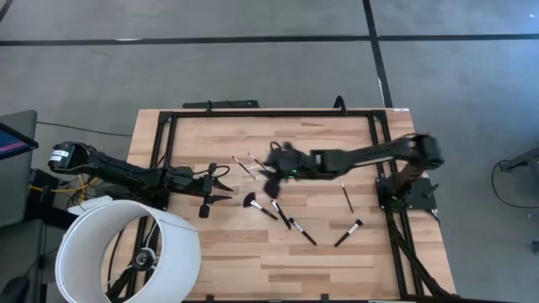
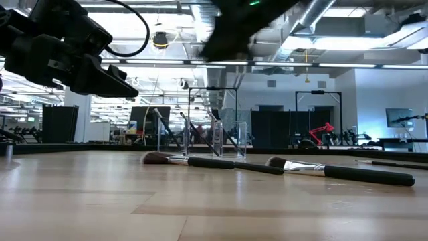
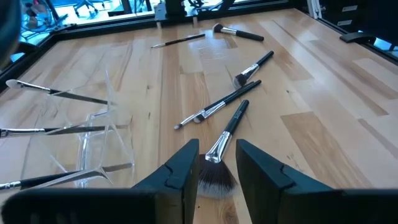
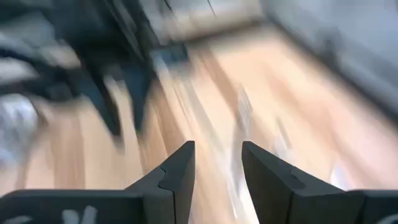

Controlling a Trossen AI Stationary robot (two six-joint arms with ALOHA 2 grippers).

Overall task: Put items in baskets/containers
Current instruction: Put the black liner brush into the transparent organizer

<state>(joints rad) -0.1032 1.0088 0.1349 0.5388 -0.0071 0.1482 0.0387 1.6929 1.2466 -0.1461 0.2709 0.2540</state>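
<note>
The clear plastic holder (image 3: pixel 99 137) (image 2: pixel 224 137) stands on the table with a few thin brushes (image 3: pixel 56 93) leaning in it. Several black-handled brushes lie flat on the wood: a fluffy one (image 3: pixel 217 168) (image 1: pixel 257 206), two thin ones (image 3: pixel 217 106), another (image 1: pixel 348 233). My left gripper (image 3: pixel 216 149) (image 1: pixel 226 187) is open and hovers just short of the fluffy brush's head, beside the holder. My right gripper (image 4: pixel 217 149) (image 1: pixel 274 160) is open and empty, above the holder and blurred by motion.
A big white cylinder (image 1: pixel 126 252) stands at the table's near left corner over the left arm's base. A black frame (image 1: pixel 269 114) rims the table. One brush (image 1: pixel 347 198) lies alone toward the right, and bare wood runs along the near edge.
</note>
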